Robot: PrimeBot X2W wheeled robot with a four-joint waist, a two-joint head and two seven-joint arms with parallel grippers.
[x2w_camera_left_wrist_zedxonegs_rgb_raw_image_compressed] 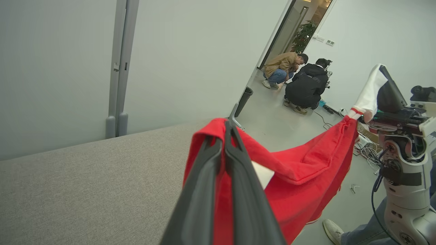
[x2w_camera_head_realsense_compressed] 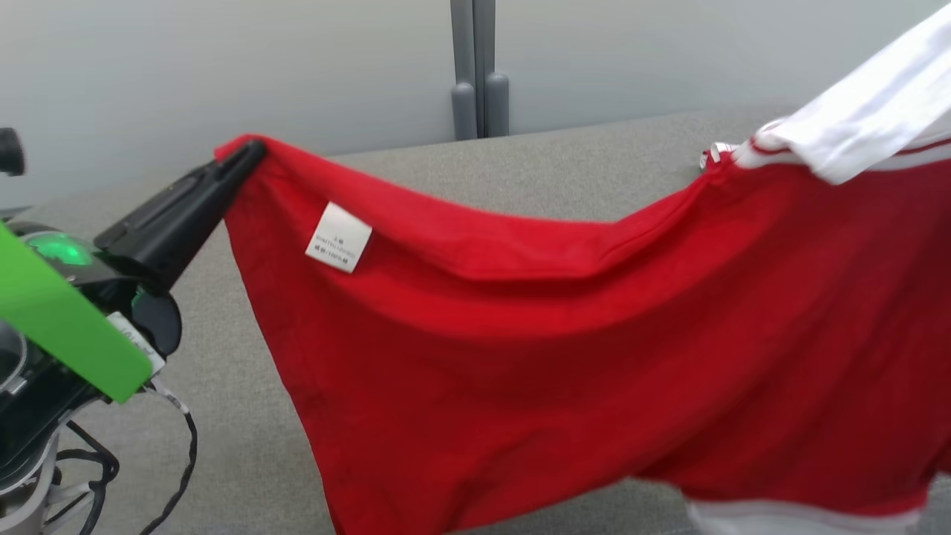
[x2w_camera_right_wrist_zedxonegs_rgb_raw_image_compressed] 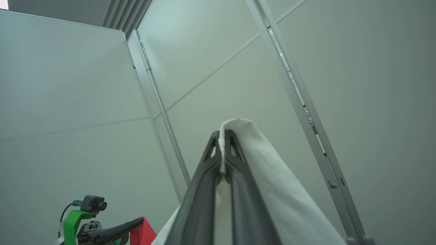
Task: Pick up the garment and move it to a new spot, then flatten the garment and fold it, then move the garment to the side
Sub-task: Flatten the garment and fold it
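Left wrist view: the left gripper is pressed together on a red corner of the garment. The cloth folds over both fingertips and hangs down between and beside the fingers. A white label peeks out just right of them. From that corner the garment's top edge sags, then rises to the right gripper, which stands higher and pinches the white sleeve.

In the right wrist view that gripper's fingers are closed on the white cloth, which drapes over the right finger.

In the head view the garment hangs in the air, stretched between the two grippers over a grey table. Its left corner sits at the left gripper's tip and its right end climbs out at the upper right. Whether its lower edge touches the table, I cannot tell. Behind the table stands a pale wall with a grey post.

Farther off in the left wrist view, two people crouch on the floor by a doorway, and a shoe shows at the bottom right.
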